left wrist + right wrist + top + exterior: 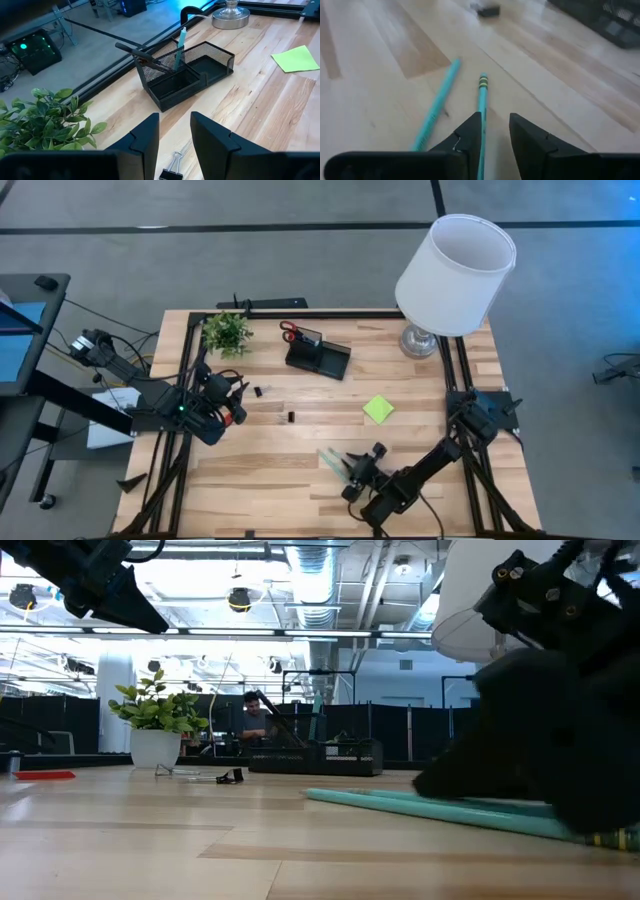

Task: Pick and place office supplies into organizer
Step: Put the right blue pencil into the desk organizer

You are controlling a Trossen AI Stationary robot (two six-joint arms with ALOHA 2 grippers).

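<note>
Low down, the right gripper sits near the front edge of the table, its fingers parted by a narrow gap. A teal pencil runs up to that gap from the far side; whether the fingers touch it I cannot tell. No firm grip shows. A second teal pen lies just beside the pencil, angled away from it, flat on the wood. In the low view both teal shafts lie along the tabletop under the dark bulk of the right arm.

The left gripper hangs above the table's left side, fingers parted slightly, holding nothing. A black binder clip lies on the wood just below its fingertips. Beyond it stands the black mesh organizer, with a teal pen and a dark-handled item upright in its taller section. The potted plant is near the left arm, the lime-green sticky-note pad lies mid-table, well apart from the organizer. The lamp stands at the far right corner.
</note>
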